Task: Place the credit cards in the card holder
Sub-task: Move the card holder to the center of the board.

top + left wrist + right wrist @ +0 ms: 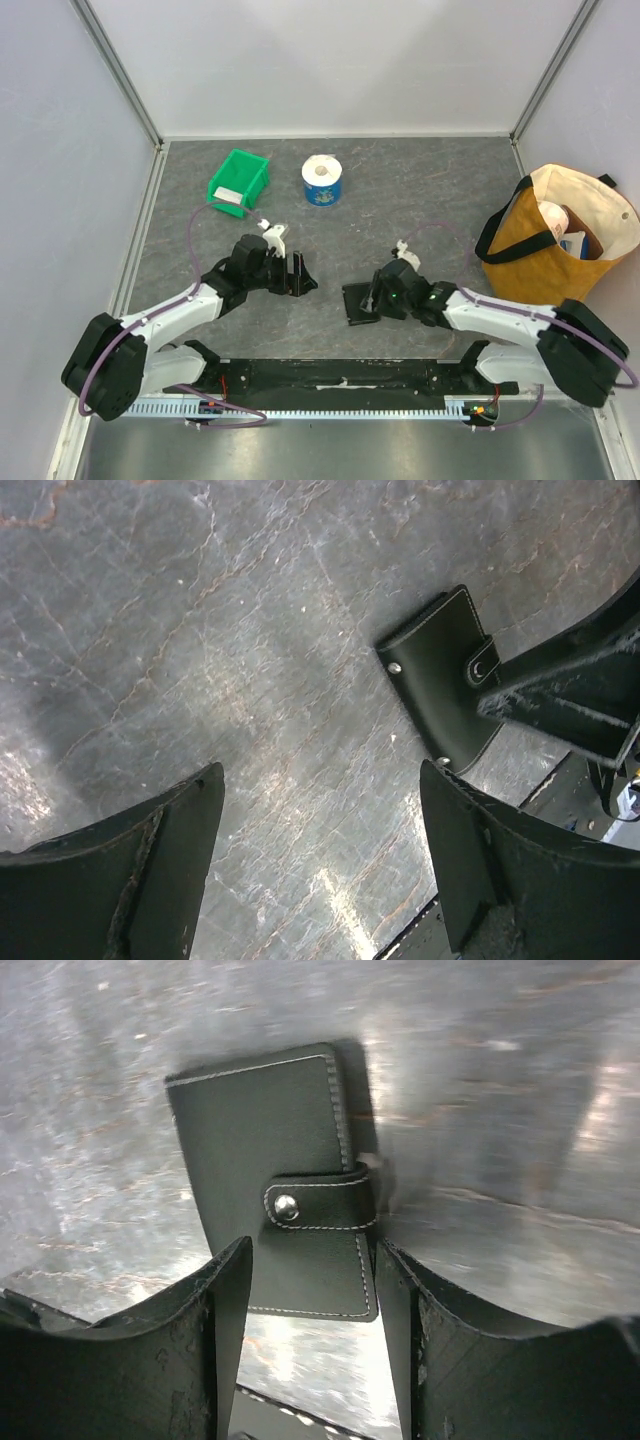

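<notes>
Card holder point(357, 305) lies closed on the table point(430, 190), snap tab point(318, 1205) fastened, near the front edge between the 2 arms. Right claw point(312, 1255) is partly open, with 1 of its 2 fingers over the card holder's face and the other by its snap-side edge; whether they press on it cannot be told. Left claw point(320, 780) is wide open and holds nothing, low over bare table just beside the card holder. Green bin point(238, 178), blue-and-white roll point(322, 180) and tote bag point(555, 235) stand elsewhere on the table.
</notes>
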Robot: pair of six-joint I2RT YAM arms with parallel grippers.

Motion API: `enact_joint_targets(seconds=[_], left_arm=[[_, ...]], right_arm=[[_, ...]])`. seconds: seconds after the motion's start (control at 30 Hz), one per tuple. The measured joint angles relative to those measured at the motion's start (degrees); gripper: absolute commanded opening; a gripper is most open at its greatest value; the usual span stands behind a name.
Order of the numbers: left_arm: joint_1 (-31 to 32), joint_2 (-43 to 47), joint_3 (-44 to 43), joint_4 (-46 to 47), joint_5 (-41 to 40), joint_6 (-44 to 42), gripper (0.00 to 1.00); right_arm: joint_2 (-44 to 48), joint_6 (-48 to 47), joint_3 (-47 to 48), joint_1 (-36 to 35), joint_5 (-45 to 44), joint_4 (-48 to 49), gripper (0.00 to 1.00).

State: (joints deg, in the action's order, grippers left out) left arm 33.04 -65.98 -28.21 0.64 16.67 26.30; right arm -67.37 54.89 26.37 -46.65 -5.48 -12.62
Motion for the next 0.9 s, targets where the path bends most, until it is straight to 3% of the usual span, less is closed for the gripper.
enact_joint_targets(seconds=[0.1, 0.27, 0.4, 0.63, 0.9], left_arm=[[0.11, 0.07, 1.53, 0.50, -0.26, 1.36, 0.82], [0.11, 1.81, 4.85, 0.63, -2.14, 4.20, 0.82], [0.11, 3.91, 5.79, -0.46, -3.74, 5.33, 0.82], [0.11, 4.04, 5.88, -0.17, -4.68, 5.75, 0.82], [1.20, -3.26, 5.49, 3.65, -3.43, 5.53, 0.82]], right_arm=[[-6.54, 3.61, 3.10, -5.46, -1.55, 4.59, 0.54], [-18.16, 6.29, 11.89, -13.55, -2.36, 9.38, 0.62], [-18.14, 4.83, 14.53, -17.49, -4.07, 8.74, 0.65], [-6.47, -3.67, 11.98, -13.68, -9.86, 7.23, 0.64], [-9.09, -19.56, 11.28, -1.68, -4.17, 7.61, 0.68]])
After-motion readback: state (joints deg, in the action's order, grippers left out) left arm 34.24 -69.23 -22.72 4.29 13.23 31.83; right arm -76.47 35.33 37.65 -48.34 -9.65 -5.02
